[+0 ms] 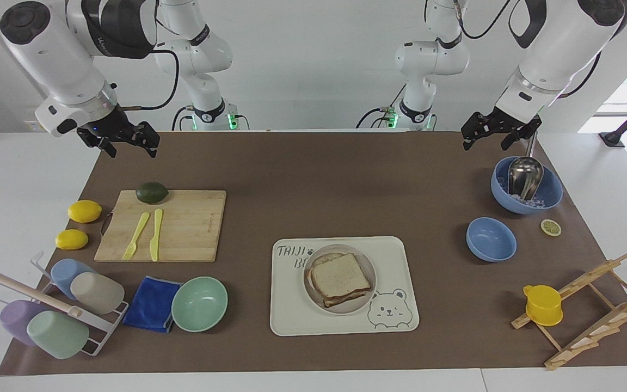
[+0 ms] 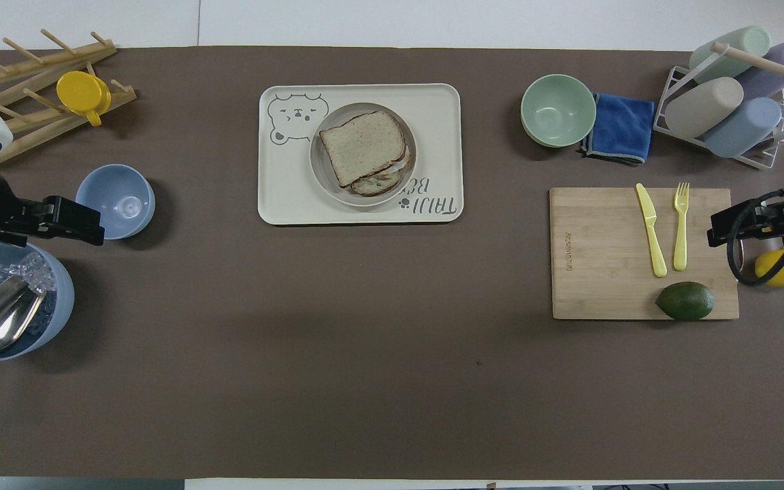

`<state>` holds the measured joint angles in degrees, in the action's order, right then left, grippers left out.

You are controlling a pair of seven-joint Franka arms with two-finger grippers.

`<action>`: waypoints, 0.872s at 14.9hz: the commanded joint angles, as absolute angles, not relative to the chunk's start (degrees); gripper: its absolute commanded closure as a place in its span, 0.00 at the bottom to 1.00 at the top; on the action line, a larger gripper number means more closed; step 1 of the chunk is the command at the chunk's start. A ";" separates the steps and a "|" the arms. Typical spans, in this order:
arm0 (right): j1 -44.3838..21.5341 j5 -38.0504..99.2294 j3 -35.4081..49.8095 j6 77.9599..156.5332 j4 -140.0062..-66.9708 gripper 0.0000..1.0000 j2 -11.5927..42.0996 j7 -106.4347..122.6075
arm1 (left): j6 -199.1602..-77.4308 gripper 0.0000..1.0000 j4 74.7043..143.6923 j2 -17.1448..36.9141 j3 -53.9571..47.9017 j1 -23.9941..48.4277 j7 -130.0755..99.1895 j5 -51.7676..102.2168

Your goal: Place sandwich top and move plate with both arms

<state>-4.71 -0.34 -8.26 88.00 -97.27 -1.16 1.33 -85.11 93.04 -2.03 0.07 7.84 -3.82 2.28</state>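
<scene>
Pale bread, the sandwich top [image 1: 340, 279], lay on the stacked sandwich, whose lower slice peeked out at one edge. The sandwich sat on the plate [image 1: 366, 262], a round beige-grey dish resting on the bear tray [image 1: 395, 256], a cream rectangle. Taking the tray as the centre of a clock in the facing view, the mint bowl [image 1: 200, 304] stood at about nine o'clock with the blue cloth [image 1: 153, 303] touching it, and the cutting board [image 1: 183, 224] lay near ten o'clock, carrying a yellow fork [image 1: 135, 236], a yellow knife [image 1: 155, 234] and an avocado [image 1: 152, 192]. The small blue bowl [image 1: 491, 239] sat near two o'clock, and the ice bowl [image 1: 547, 190], with a metal scoop [image 1: 523, 175] in it, higher up toward one to two o'clock.

The left gripper [image 1: 496, 134] hung in the air above the mat's edge just by the ice bowl, at about one o'clock from the tray; its fingers stood wide apart and held nothing. The right gripper [image 1: 128, 146] hovered over the mat's corner at the right arm's end, at about ten o'clock, near the board, fingers likewise spread wide and empty. Both were well apart from the plate.
</scene>
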 commanded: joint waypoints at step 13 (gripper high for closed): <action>-4.22 -0.18 -8.09 87.36 -97.29 0.00 -1.67 2.20 | -83.94 0.00 92.28 -2.11 -0.18 7.91 -3.51 1.14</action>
<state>-4.71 -0.34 -8.26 88.00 -97.27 -1.16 1.33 -84.51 92.49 -2.03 -0.06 7.86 -3.81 2.27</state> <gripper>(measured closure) 0.000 0.000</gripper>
